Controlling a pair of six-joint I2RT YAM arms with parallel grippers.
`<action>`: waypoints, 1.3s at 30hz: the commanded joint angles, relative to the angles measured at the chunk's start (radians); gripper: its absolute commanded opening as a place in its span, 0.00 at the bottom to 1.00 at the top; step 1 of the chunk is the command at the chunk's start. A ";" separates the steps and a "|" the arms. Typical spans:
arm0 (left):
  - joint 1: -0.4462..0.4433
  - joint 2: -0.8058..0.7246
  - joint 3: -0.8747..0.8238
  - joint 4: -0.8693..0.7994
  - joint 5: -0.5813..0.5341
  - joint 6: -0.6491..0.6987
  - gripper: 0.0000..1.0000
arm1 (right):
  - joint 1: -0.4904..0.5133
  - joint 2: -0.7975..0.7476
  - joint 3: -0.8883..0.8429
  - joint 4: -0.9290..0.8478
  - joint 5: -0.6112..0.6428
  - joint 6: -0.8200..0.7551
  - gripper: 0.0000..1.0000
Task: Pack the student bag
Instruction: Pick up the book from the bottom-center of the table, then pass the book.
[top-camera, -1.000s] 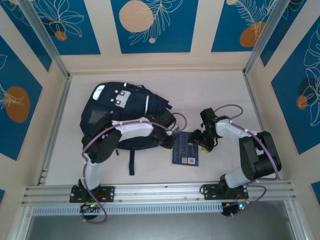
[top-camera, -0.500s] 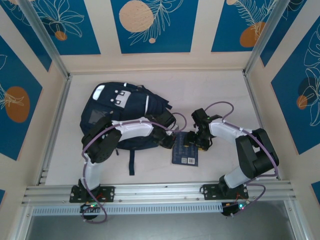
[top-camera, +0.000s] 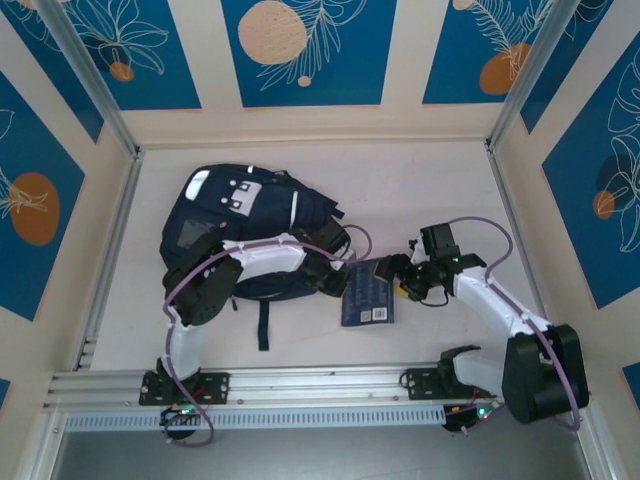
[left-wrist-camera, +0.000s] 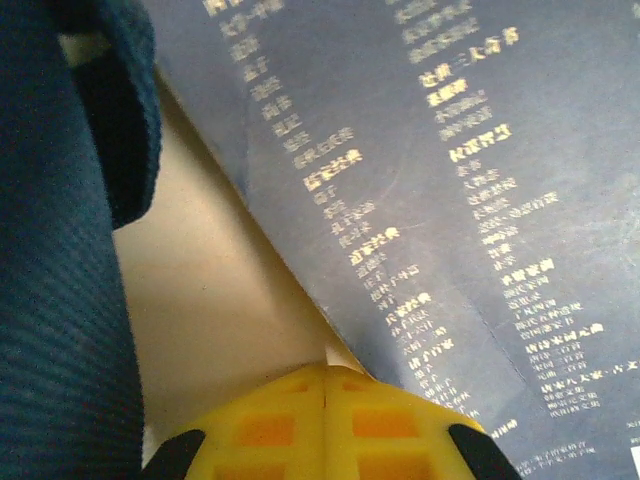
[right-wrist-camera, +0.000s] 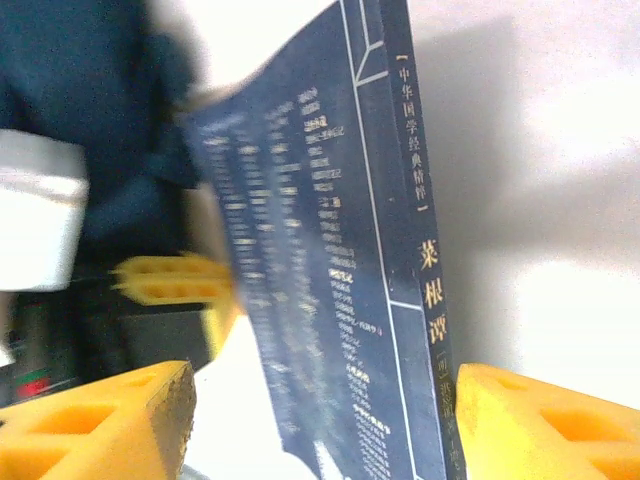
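The student bag (top-camera: 250, 225), a large navy backpack, lies flat at the left middle of the table with my left arm draped across it. Its blue fabric fills the left of the left wrist view (left-wrist-camera: 50, 260). A small navy book (top-camera: 367, 298) with gold lettering lies just right of the bag, its right side tipped up. My left gripper (top-camera: 338, 282) is shut, its yellow tips (left-wrist-camera: 325, 385) against the book's lower left edge (left-wrist-camera: 430, 200). My right gripper (top-camera: 402, 275) is open around the book's raised spine side (right-wrist-camera: 340, 300). The spine is by the right finger (right-wrist-camera: 550, 420), with a gap to the left one (right-wrist-camera: 110, 420).
The tabletop (top-camera: 440, 190) is pale, fenced by aluminium rails left, right and front (top-camera: 320, 382). Patterned blue-and-cream walls stand behind. Bare table lies behind and right of the book. My left arm's white link (right-wrist-camera: 35, 210) shows beyond the book in the right wrist view.
My right arm has swung its elbow out to the right and down. The book's right side has tipped up between its jaws and slid slightly left. The left arm has stayed put.
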 joint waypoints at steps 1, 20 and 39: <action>-0.010 0.032 -0.007 0.035 0.041 0.001 0.00 | 0.007 0.002 -0.034 0.161 -0.239 0.079 0.69; 0.043 -0.070 -0.055 0.062 0.050 -0.070 0.08 | -0.038 -0.045 -0.081 0.128 -0.099 0.035 0.07; 0.160 -0.740 -0.092 0.002 0.197 0.032 1.00 | 0.065 -0.360 0.116 0.489 -0.445 0.015 0.00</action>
